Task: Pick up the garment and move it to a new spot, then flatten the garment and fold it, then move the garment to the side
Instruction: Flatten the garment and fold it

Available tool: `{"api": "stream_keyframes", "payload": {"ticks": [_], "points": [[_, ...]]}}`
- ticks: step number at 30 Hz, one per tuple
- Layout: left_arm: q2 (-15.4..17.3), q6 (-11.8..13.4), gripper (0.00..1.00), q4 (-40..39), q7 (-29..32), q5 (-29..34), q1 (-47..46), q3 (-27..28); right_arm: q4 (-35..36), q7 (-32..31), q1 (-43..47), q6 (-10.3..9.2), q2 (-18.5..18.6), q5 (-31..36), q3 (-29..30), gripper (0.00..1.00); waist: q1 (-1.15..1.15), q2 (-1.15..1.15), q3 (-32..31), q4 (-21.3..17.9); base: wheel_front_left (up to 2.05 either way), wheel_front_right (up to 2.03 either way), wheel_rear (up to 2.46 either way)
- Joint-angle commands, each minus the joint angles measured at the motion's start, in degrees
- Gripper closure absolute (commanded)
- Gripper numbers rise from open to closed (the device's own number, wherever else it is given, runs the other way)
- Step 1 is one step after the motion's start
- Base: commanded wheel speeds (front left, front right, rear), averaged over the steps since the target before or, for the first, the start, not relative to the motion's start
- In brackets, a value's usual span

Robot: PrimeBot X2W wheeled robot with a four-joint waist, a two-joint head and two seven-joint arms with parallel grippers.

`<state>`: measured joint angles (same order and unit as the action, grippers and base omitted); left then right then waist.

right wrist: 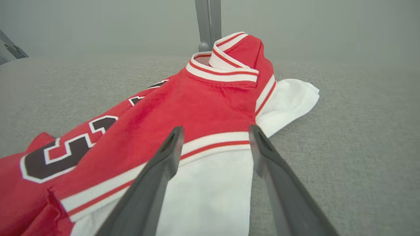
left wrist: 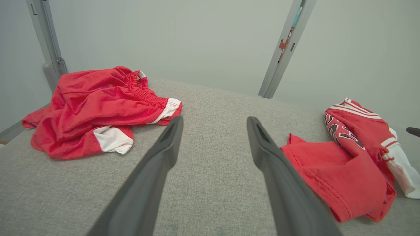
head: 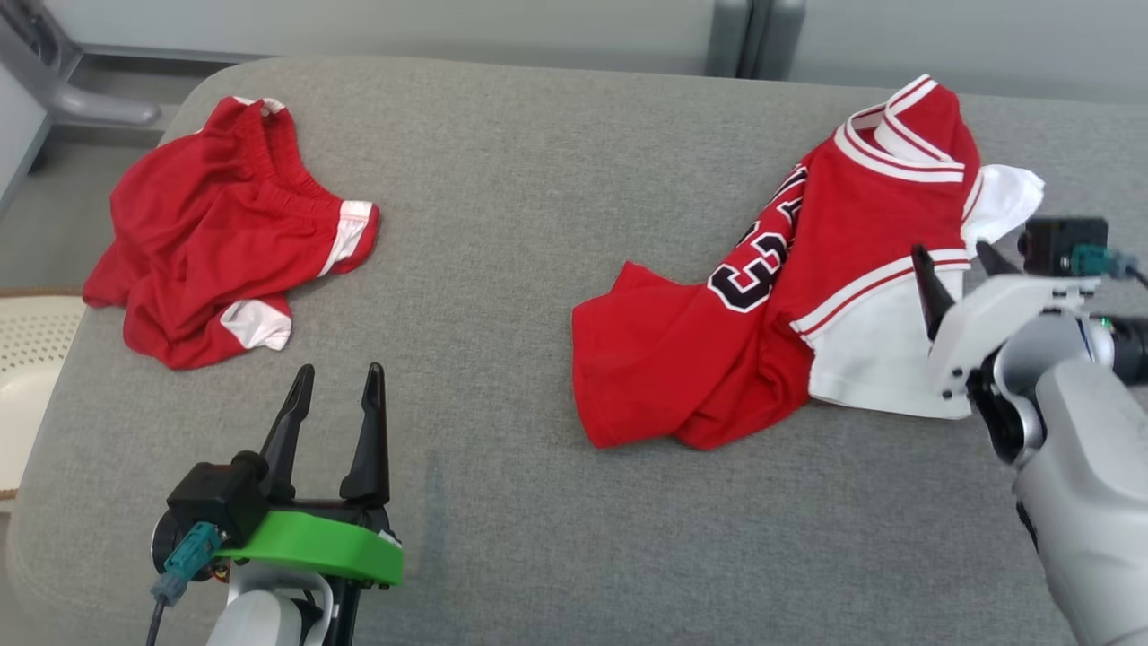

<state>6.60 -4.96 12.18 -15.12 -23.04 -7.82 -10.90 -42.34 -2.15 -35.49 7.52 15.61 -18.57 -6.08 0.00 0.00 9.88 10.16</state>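
The jersey (head: 807, 287) lies crumpled, so its black number runs into a fold and cannot be read whole. In the right wrist view the left edge cuts off its red hem end. Well apart from the jersey, beyond the shorts (head: 206, 242), a pale perforated thing (head: 27, 350) is cropped and unidentifiable.

Red-white jersey (head: 861, 224) bunched, lying at right.
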Motion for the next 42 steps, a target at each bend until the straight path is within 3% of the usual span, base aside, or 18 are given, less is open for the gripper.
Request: {"api": "stream_keyframes", "payload": {"ticks": [1, 10, 23, 24, 25, 26, 35, 42], "points": [[0.35, 0.09, 0.00, 0.05, -0.04, 0.62, 0.81, 0.33, 1.21, -0.56, 3.01, -0.05, -0.50, -0.68, 1.10, 0.00, 0.00, 0.00, -3.09, -3.12, 0.00, 0.00, 0.00], [0.95, 0.30, 0.00, -0.65, -0.04, 0.91, 1.23, -0.02, 3.21, -4.48, 12.10, -0.06, -4.77, 2.18, 8.29, 0.00, 0.00, 0.00, -3.52, -3.81, 0.00, 0.00, 0.00], [1.71, 0.61, 0.00, -1.43, 0.09, 0.38, 0.12, -0.09, -1.86, -12.12, 8.61, -0.06, -7.39, 8.89, 11.42, 0.00, 0.00, 0.00, -1.82, -2.78, 0.00, 0.00, 0.00], [1.72, 0.63, 0.00, -1.38, 0.09, 0.32, -0.01, -0.11, -2.57, -13.22, 8.51, -0.06, -7.62, 9.07, 11.55, 0.25, 0.00, 0.00, -1.77, -2.73, 0.00, 0.00, 0.00], [1.70, 0.68, 0.00, -1.30, 0.08, 0.28, -0.13, -0.14, -3.52, -14.48, 8.68, -0.06, -7.71, 9.46, 12.04, 0.73, 0.00, 0.00, -1.74, -2.68, 0.00, 0.00, 0.00], [1.66, 0.69, 0.00, -1.25, 0.08, 0.25, -0.19, -0.20, -3.99, -15.28, 8.74, -0.06, -7.87, 9.76, 12.11, 1.00, 0.00, 0.00, -1.73, -2.65, 0.00, 0.00, 0.00], [2.25, 1.73, 0.00, -1.49, 0.04, 0.00, 1.11, 0.94, 2.06, -10.75, 9.59, -0.08, -6.45, 12.68, 19.04, 1.00, 0.00, 0.00, -3.06, -4.98, 0.00, 0.00, 0.00], [2.14, 2.07, 0.00, -2.08, 0.02, -0.10, 1.76, 0.91, 11.26, -13.46, 14.68, -0.08, -4.94, 14.84, 25.55, 1.00, 0.00, 0.00, -4.35, -7.50, 0.00, 0.00, 0.00]]}}
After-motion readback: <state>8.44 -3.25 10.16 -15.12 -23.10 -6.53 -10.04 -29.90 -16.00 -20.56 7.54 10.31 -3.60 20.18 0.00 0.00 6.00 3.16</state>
